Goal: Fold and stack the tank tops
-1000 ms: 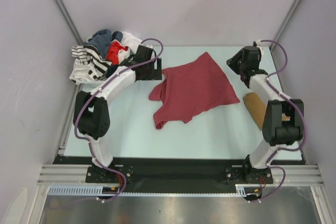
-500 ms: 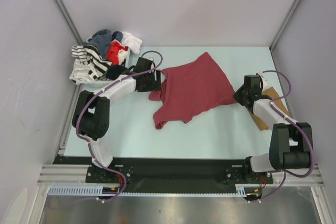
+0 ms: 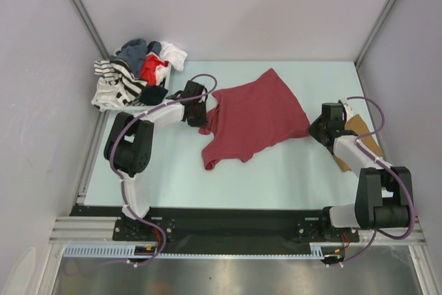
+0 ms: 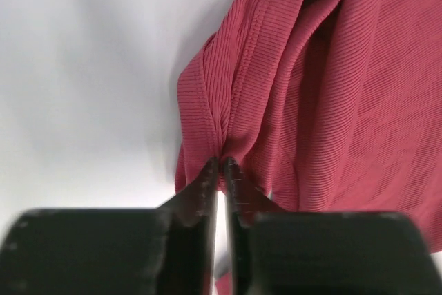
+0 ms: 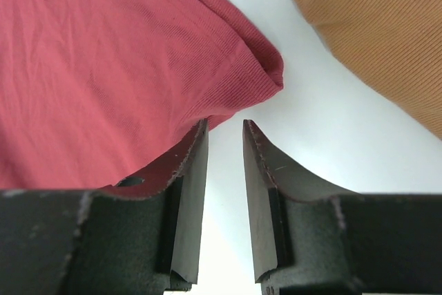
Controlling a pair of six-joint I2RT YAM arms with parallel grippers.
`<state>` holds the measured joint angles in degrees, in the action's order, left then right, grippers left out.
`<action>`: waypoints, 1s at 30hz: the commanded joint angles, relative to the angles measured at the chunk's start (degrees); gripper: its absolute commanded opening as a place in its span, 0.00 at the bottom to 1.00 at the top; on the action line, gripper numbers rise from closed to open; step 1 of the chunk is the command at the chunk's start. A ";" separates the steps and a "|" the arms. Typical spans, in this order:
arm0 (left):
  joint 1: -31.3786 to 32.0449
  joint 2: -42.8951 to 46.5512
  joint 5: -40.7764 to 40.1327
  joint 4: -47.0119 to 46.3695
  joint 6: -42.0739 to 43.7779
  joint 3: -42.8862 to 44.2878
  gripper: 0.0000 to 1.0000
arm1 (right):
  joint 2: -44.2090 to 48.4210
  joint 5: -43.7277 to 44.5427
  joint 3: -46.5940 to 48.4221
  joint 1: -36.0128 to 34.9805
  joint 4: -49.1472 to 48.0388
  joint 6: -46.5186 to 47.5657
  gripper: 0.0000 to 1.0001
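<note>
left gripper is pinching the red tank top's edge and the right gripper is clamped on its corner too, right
Not quite. The left gripper does pinch the red tank top's edge, but the right gripper is not clamped: the right wrist view shows its jaws apart with bare table between them, the corner just beyond the tips.

The left tool has slid nearer along the left edge of the maroon tank top, and its jaws have gone from wide open to pinched on a fold there. The right tool has swung from beyond that top's right side to its right corner.
</note>
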<state>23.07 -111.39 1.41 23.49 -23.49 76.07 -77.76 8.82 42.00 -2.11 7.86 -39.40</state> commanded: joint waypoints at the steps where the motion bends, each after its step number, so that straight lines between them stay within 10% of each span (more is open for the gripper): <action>1: -0.57 0.83 -1.23 -0.46 -0.42 0.30 0.08 | -1.17 2.52 0.01 0.18 -2.14 0.02 0.32; 18: -14.10 11.99 4.73 -6.42 -6.04 -8.48 0.02 | -8.11 3.75 0.54 1.67 -3.28 -2.00 0.37; 20: -15.07 12.08 5.44 -6.70 -6.48 -8.31 0.09 | -9.34 3.66 0.98 1.67 -3.99 -2.09 0.38; 24: -15.07 12.78 4.66 -6.17 -5.52 -7.69 0.62 | -11.71 3.58 2.30 1.67 -4.96 -1.91 0.39; 30: -14.63 18.05 3.43 -8.10 -5.87 -12.52 0.69 | -14.35 3.75 4.32 1.58 -5.48 -2.35 0.39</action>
<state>8.14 -98.32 4.93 17.65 -28.97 65.47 -91.22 11.18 44.23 -0.62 4.03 -40.93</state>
